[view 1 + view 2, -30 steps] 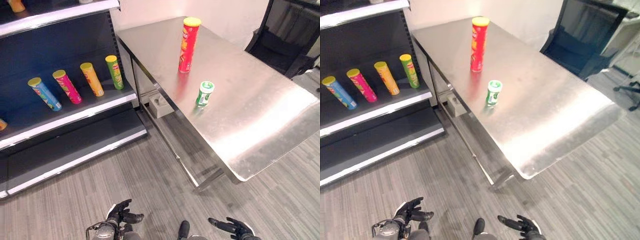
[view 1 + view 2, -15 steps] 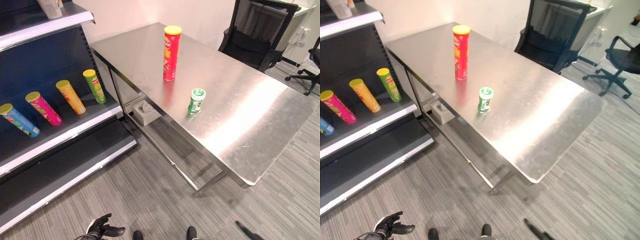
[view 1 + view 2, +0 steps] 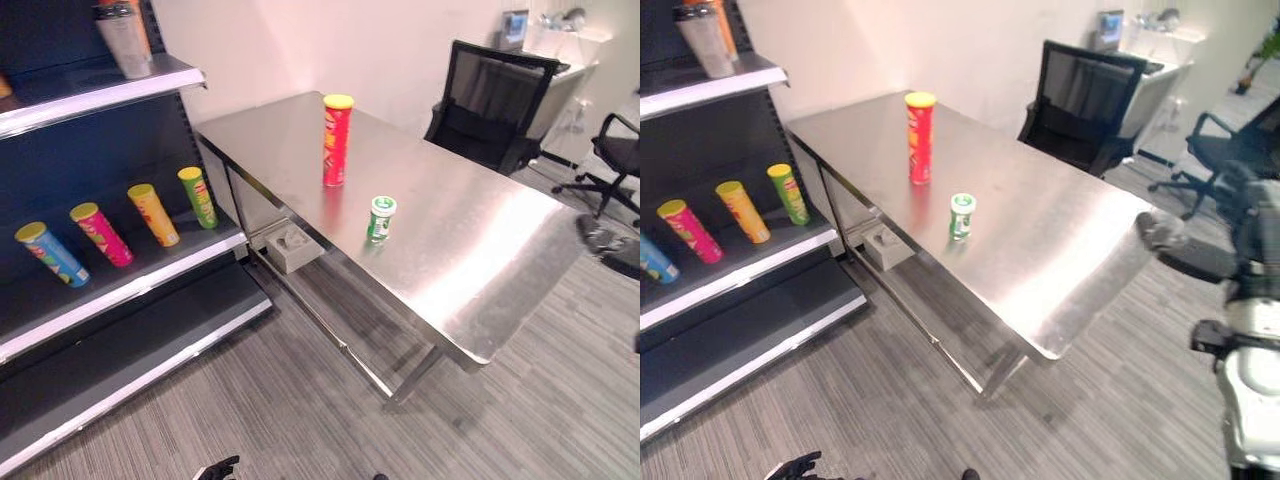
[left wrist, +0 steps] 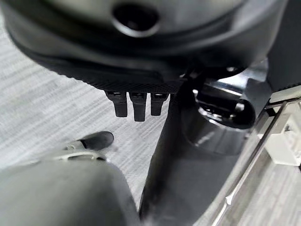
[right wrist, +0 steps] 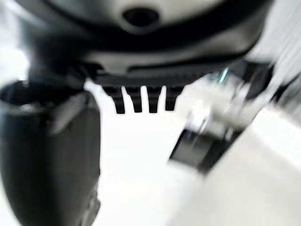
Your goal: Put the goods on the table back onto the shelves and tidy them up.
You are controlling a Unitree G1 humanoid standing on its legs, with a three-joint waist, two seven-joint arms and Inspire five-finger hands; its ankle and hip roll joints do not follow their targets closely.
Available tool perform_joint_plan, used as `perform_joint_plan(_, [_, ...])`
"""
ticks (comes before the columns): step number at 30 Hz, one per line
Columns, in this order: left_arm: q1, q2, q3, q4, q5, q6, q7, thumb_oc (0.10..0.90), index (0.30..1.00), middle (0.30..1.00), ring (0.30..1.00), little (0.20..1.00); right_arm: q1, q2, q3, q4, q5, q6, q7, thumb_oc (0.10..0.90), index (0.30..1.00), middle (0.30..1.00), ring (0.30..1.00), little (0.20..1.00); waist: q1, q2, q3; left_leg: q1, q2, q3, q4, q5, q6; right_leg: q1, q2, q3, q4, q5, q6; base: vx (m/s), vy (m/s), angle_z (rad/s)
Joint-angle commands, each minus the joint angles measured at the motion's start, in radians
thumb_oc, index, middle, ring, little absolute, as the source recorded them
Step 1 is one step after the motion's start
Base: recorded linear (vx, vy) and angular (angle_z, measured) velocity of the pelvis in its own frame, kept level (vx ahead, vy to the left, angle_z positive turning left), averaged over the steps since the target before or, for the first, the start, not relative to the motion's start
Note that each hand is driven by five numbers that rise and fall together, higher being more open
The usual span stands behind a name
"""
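We see a tall red can (image 3: pixel 336 140) and a short green can (image 3: pixel 380 218) standing upright, apart, on the steel table (image 3: pixel 470 250).

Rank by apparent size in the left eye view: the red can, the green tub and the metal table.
1. Metal table, by far the largest.
2. Red can, standing tall.
3. Green tub, shortest, though nearer the camera.

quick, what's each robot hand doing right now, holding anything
Left robot hand: open, fingers spread low over the floor, holding nothing.
Right robot hand: open, holding nothing, though whether it is moving cannot be told; its wrist view shows just short finger stubs, blurred.
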Motion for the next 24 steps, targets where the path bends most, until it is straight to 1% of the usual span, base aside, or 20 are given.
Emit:
perform_joint_plan(1, [-0.057,0.048,-0.019,-0.001,0.017,-0.038,-0.011,0.800,0.900,0.900,0.900,0.900,-0.124,-0.058,-0.018,0.023,-0.008,-0.033,0.026,0.800,0.900,0.900,0.900,0.900,0.025,-0.008,0.037,0.026,0.051,-0.028,0.011,-0.073,-0.030,0.022,-0.074,-0.028,0.014,-0.028,0.072,0.01,-0.039,0.30])
perform_joint_plan(5, [-0.044,0.054,-0.031,-0.001,0.012,-0.035,-0.014,0.800,0.900,0.900,0.900,0.900,-0.197,-0.066,0.083,0.080,-0.016,-0.016,0.033,0.800,0.900,0.900,0.900,0.900,0.044,-0.006,0.044,0.015,0.055,-0.038,0.011,-0.063,-0.036,0.022,-0.073,-0.041,0.014,-0.028,0.069,0.01,-0.041,0.13])
perform_joint_plan(9, [-0.032,0.060,-0.030,0.004,0.004,-0.033,-0.010,0.800,0.900,0.900,0.900,0.900,-0.271,-0.067,0.153,0.142,-0.025,-0.006,0.021,0.800,0.900,0.900,0.900,0.900,0.058,-0.003,0.054,-0.001,0.056,-0.051,0.011,-0.054,-0.040,0.018,-0.072,-0.052,0.014,-0.029,0.068,0.01,-0.039,0.07])
perform_joint_plan(11, [-0.026,0.061,-0.039,0.007,-0.003,-0.034,-0.002,0.800,0.900,0.900,0.900,0.900,-0.344,-0.057,0.205,0.210,-0.050,-0.005,-0.019,0.800,0.900,0.900,0.900,0.900,0.074,0.004,0.068,-0.022,0.055,-0.065,0.011,-0.045,-0.041,0.007,-0.073,-0.060,0.014,-0.027,0.067,0.01,-0.045,0.03])
perform_joint_plan(15, [-0.028,0.067,-0.053,-0.001,-0.019,-0.038,0.009,0.800,0.900,0.900,0.900,0.900,-0.446,-0.058,0.271,0.274,-0.054,-0.009,-0.049,0.800,0.900,0.900,0.900,0.900,0.088,0.012,0.087,-0.063,0.052,-0.085,0.011,-0.030,-0.044,-0.020,-0.072,-0.067,0.014,-0.024,0.065,-0.02,-0.033,0.17])
perform_joint_plan(16, [-0.029,0.070,-0.063,-0.008,-0.028,-0.038,0.014,0.800,0.900,0.900,0.900,0.900,-0.490,-0.061,0.302,0.305,-0.053,-0.005,-0.056,0.800,0.900,0.900,0.900,0.900,0.097,0.013,0.092,-0.074,0.051,-0.094,0.011,-0.025,-0.045,-0.028,-0.072,-0.071,0.014,-0.023,0.065,-0.02,-0.016,0.08])
perform_joint_plan(17, [-0.029,0.069,-0.061,-0.008,-0.028,-0.038,0.014,0.800,0.900,0.900,0.900,0.900,-0.495,-0.061,0.306,0.308,-0.052,-0.006,-0.056,0.800,0.900,0.900,0.900,0.900,0.094,0.014,0.092,-0.076,0.051,-0.095,0.011,-0.025,-0.045,-0.028,-0.072,-0.072,0.014,-0.023,0.065,0.00,0.000,0.00])
perform_joint_plan(19, [-0.024,0.069,-0.071,-0.017,-0.042,-0.041,0.019,0.800,0.900,0.900,0.900,0.900,-0.547,-0.064,0.346,0.339,-0.048,-0.003,-0.061,0.800,0.900,0.900,0.900,0.900,0.105,0.015,0.098,-0.088,0.049,-0.104,0.011,-0.020,-0.045,-0.034,-0.071,-0.078,0.014,-0.024,0.065,0.00,-0.012,0.05])
perform_joint_plan(21, [-0.025,0.068,-0.072,-0.018,-0.045,-0.041,0.020,0.800,0.900,0.900,0.900,0.900,-0.567,-0.063,0.362,0.350,-0.045,-0.003,-0.062,0.800,0.900,0.900,0.900,0.900,0.106,0.017,0.099,-0.090,0.048,-0.107,0.011,-0.019,-0.046,-0.035,-0.071,-0.081,0.014,-0.024,0.065,0.01,-0.003,0.16])
perform_joint_plan(24, [-0.021,0.068,-0.086,-0.019,-0.046,-0.042,0.025,0.800,0.900,0.900,0.900,0.900,-0.626,-0.058,0.401,0.404,-0.023,0.003,-0.062,0.800,0.900,0.900,0.900,0.900,0.123,0.020,0.104,-0.103,0.044,-0.121,0.011,-0.016,-0.046,-0.033,-0.073,-0.095,0.014,-0.027,0.066,0.01,-0.001,0.10])
